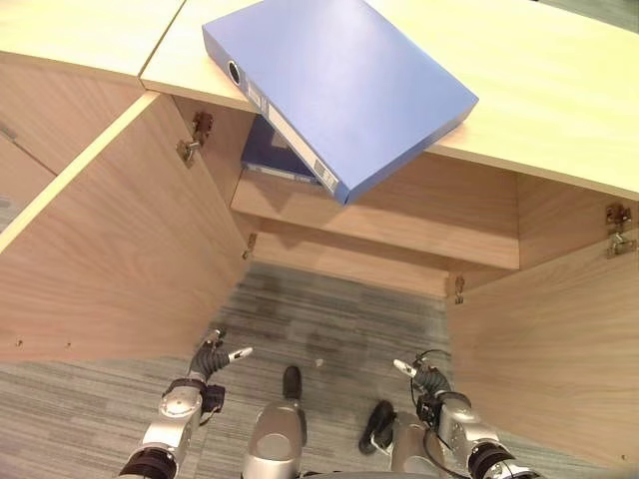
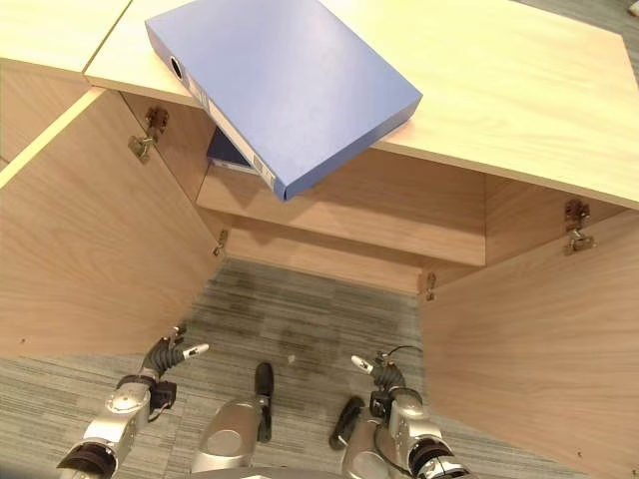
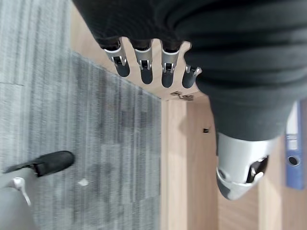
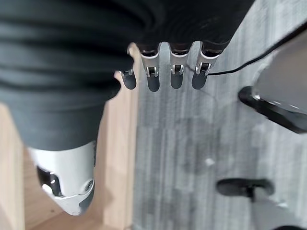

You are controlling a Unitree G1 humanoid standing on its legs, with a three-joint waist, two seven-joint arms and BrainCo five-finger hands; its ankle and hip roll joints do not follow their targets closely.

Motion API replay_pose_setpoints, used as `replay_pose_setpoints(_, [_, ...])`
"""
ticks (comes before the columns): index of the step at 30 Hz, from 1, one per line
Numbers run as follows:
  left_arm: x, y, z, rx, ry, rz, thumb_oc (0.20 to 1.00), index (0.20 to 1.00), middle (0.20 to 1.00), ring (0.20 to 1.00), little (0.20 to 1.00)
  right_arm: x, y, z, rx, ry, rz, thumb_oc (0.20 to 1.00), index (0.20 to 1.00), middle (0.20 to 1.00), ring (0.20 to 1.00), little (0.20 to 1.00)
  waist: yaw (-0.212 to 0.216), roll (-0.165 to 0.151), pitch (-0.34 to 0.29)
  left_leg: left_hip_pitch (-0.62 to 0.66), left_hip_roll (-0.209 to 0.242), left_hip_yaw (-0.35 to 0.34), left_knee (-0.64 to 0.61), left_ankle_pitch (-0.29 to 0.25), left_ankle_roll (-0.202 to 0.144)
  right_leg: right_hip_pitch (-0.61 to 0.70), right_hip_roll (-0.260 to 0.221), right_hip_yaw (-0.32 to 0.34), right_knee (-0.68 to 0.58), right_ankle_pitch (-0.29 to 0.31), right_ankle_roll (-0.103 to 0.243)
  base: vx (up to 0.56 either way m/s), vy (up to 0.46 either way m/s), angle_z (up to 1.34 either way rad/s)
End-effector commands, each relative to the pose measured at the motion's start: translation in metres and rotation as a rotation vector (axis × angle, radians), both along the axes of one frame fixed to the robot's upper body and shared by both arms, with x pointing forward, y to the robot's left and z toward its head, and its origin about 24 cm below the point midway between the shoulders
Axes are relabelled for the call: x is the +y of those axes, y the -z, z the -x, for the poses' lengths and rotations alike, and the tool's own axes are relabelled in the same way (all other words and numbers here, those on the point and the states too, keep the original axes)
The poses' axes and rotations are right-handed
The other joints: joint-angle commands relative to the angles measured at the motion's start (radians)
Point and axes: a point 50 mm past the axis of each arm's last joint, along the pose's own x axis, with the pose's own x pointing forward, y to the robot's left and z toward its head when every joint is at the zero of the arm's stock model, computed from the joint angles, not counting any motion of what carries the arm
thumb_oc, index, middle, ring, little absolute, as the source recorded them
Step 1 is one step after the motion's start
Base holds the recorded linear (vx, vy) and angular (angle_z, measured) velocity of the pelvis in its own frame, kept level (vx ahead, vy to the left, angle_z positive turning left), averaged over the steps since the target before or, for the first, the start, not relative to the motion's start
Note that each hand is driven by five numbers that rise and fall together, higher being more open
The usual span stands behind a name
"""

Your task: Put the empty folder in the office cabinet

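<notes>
Blue folder [image 1: 344, 85] lies flat on the cabinet top [image 1: 559, 90], one corner jutting out over the open cabinet [image 1: 399, 215], spine with round finger hole facing the robot's left. It sits well above and ahead of both sets of fingers, touched by neither. Second blue folder [image 1: 272, 155] on the inner shelf [image 1: 399, 205], partly hidden under the overhanging one, well ahead of the fingers too.

Left hand [image 1: 212, 357] low over the grey carpet floor [image 1: 329, 319], near the open left cabinet door [image 1: 120, 249]; fingers [image 3: 144, 64] straight and relaxed, holding nothing, tips pointing toward the cabinet base. Thumb [image 3: 237, 172] apart from them. Left wrist view catches a folder spine at its edge, beyond the thumb.

Right hand [image 1: 431, 382] also low over the carpet, just beside the open right cabinet door [image 1: 559, 349]; fingers [image 4: 165, 72] extended, loose, empty. Thumb [image 4: 67, 184] off to the side, wood panel past it.

Both hands are well apart from each other, carpet between them. Door hinges [image 1: 195, 135] show on the inside of the cabinet.
</notes>
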Motion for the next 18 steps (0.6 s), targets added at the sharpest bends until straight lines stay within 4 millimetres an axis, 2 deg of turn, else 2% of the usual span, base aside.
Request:
replay_pose_setpoints(1, [-0.008,-0.007,-0.009,-0.056,0.042,-0.01,1.0,1.0,1.0,1.0,1.0,-0.016,0.0,0.006,-0.004,0.048,0.022,1.0,1.0,1.0,1.0,1.0,-0.006,0.022,-0.016,-0.039,0.053,-0.075,-0.076,0.04,-0.109,0.036,-0.016,0.081,-0.059,0.03,0.034,0.09,-0.044,0.16])
replay_pose_setpoints(6, [-0.015,-0.006,-0.011,-0.066,0.05,0.011,1.0,1.0,1.0,1.0,1.0,-0.023,0.0,0.008,0.007,0.046,0.048,1.0,1.0,1.0,1.0,1.0,-0.007,0.017,-0.018,-0.053,0.031,-0.078,-0.059,0.035,-0.111,0.073,-0.018,0.084,-0.129,0.067,0.044,0.04,-0.036,0.39])
replay_pose_setpoints(9, [-0.021,-0.003,-0.011,-0.063,0.047,0.03,1.0,1.0,1.0,1.0,1.0,-0.03,-0.001,0.009,0.013,0.041,0.073,1.0,1.0,1.0,1.0,1.0,-0.018,0.021,-0.021,-0.064,0.033,-0.092,-0.037,0.027,-0.122,0.093,-0.016,0.085,-0.174,0.077,0.041,0.09,-0.091,-0.2])
replay_pose_setpoints(18, [-0.029,-0.001,-0.01,-0.059,0.048,0.053,1.0,1.0,1.0,1.0,1.0,-0.036,0.0,0.013,0.026,0.048,0.088,1.0,1.0,1.0,1.0,1.0,-0.029,0.023,-0.025,-0.065,0.053,-0.108,-0.044,0.036,-0.139,0.108,0.011,0.083,-0.197,0.055,0.027,0.03,-0.057,-0.01])
